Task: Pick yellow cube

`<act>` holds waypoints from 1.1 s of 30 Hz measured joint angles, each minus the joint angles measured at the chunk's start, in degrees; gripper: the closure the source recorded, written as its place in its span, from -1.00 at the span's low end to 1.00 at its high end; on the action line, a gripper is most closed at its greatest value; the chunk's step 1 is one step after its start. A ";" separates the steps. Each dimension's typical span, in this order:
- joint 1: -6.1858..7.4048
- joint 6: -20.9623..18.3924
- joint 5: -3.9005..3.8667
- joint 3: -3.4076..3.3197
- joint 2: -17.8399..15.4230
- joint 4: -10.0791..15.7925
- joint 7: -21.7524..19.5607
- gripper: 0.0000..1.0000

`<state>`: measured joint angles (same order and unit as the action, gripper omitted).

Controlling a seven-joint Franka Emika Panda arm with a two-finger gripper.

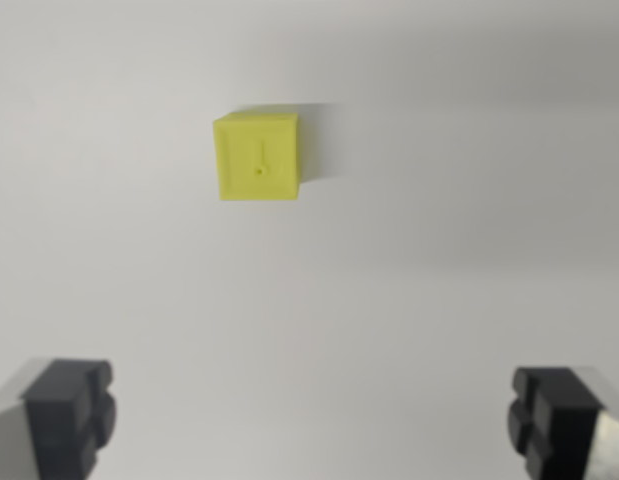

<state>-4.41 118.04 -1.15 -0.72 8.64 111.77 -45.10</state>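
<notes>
Wrist view: yellow cube (pixel 258 157) sits on the plain white surface (pixel 409 280), far from the camera and left of centre, small dot on its facing side. Gripper (pixel 311 420) hangs above, jaws spread wide, nothing between the black fingertips (pixel 69 412).

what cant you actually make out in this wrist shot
- Yellow cube: far sides and underside hidden by its own body; the mark on its top face is too small and blurred to read.
- Gripper: both fingertips cut off by the bottom edge.
- White surface: featureless, so height above it is unclear.
</notes>
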 joint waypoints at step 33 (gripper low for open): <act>0.95 9.48 0.25 0.01 4.22 4.55 0.15 -1.00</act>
<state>-3.46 127.52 -0.89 -0.71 12.86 116.32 -44.95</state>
